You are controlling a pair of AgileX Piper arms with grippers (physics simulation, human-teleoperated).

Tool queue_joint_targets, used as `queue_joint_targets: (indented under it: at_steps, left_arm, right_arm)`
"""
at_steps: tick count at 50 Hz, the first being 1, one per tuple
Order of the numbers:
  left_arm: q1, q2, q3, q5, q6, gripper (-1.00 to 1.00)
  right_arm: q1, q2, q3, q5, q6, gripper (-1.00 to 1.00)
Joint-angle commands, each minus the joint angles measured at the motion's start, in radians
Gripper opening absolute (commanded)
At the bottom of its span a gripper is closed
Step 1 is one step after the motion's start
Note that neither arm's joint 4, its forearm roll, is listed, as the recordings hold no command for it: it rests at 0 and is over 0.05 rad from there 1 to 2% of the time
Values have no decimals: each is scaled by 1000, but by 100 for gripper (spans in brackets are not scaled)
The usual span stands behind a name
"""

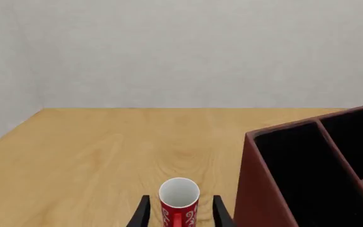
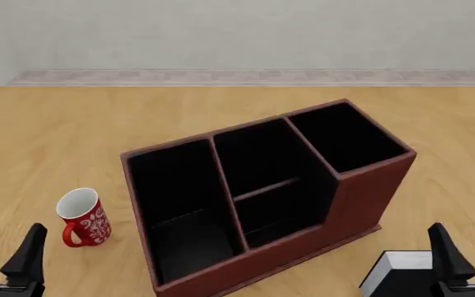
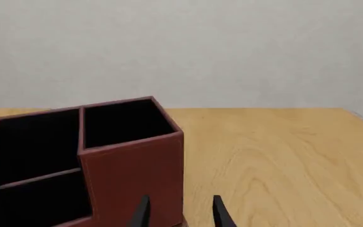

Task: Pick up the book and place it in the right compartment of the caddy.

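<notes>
Front view, worktop [image 2: 47,124]: plain wood, carries everything; arms sit low at the near edge, nothing lifted.
Caddy [image 2: 361,198]: reddish-brown, black inside, set at an angle across the middle. Wide section lies toward the left arm, divided middle section next, stepped front wall rising toward the right.
Right compartment [image 2: 346,137]: small square end with the tallest walls, mouth facing up, nothing visible inside. Judgement: the book likely has to go in on end from above.
Book [image 2: 402,272]: black cover, white page edges, standing upright on the worktop at the near right, just in front of the caddy's tall corner; partly cut off by the frame edge. Judgement: nearest the right arm, so that arm's job.
Mug [image 2: 83,216]: red and white, upright, beside the caddy's wide end; not part of the task.
Right end effector [image 2: 469,249]: fingers spread wide, empty, just beside the book.
Left end effector [image 2: 2,244]: fingers apart, empty, lined up behind the mug.
</notes>
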Motion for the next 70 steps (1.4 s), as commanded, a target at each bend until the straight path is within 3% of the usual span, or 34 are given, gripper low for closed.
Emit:
queue_joint_targets:
  at_steps: [1,11,19,24,25,31,38,39,44,48,50,54,57,65,70]
  left_arm:
    - [0,0,0,0,0,100]
    - [0,0,0,0,0,100]
    - [0,0,0,0,0,100]
    - [0,0,0,0,0,100]
    - [0,0,0,0,0,100]
    - [0,0,0,0,0,100]
    - [0,0,0,0,0,100]
    - [0,0,0,0,0,100]
    - [0,0,0,0,0,100]
    - [0,0,0,0,0,100]
    - [0,0,0,0,0,100]
    - [0,0,0,0,0,100]
    - [0,0,0,0,0,100]
    - [0,0,0,0,0,100]
    - [0,0,0,0,0,100]
  right_arm:
    - [-2,5,-16,10,-2,100]
    - [-3,7,-25,13,9,100]
    - [-19,65,-40,-38,31,100]
    - [-17,125,-69,-104,-1,100]
    - [-3,109,-78,-94,-26,100]
    - [12,136,-109,-100,-48,100]
    - [70,114,-152,-60,-141,100]
    - [58,132,-159,-66,-129,100]
    - [68,147,-203,-30,-159,100]
    - [118,117,-207,28,-236,100]
    - [116,131,-216,37,-233,100]
    - [160,151,-244,88,-296,100]
    - [167,175,-291,116,-301,100]
    - [204,157,-330,245,-386,100]
    - [220,158,-361,322,-411,100]
